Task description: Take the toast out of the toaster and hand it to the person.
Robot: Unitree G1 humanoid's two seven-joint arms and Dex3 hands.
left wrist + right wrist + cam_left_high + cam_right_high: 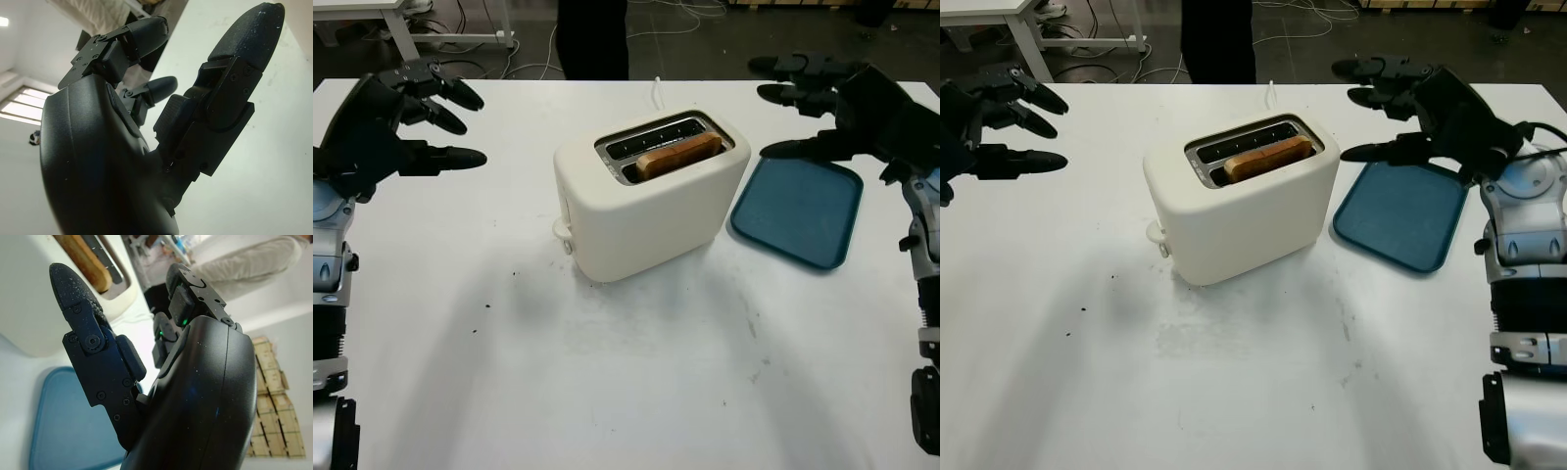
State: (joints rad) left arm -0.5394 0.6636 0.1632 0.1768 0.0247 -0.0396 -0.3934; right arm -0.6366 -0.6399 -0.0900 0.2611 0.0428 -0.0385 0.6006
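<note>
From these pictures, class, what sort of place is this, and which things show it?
Probably a robotics lab or workshop: a toaster and blue tray staged on a plain white table, with loose cables on the floor behind.

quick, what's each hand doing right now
Left hand: open, holding nothing, raised over the table to the left of the cream toaster.
Right hand: open, holding nothing, above the blue plastic tray.
</note>
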